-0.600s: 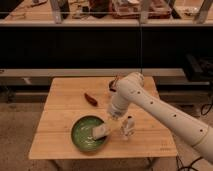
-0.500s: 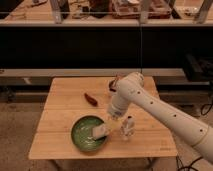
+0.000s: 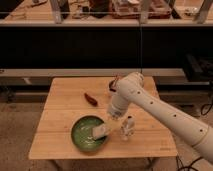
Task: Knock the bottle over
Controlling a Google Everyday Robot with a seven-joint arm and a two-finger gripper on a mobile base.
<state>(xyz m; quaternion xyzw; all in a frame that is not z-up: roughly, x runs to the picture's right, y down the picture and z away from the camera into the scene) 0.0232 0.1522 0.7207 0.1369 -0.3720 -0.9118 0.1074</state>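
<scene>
Toward the front of the light wooden worktop (image 3: 65, 100) stands the round green bowl (image 3: 80, 135). The white robot arm (image 3: 150, 102) reaches in from the right; its gripper (image 3: 111, 119) hangs low over the bowl rim, grip state can't tell. A small reddish-brown item (image 3: 91, 98) lies farther back.

No change shows: the gripper (image 3: 111, 119) hangs over the green bowl (image 3: 80, 135).
</scene>
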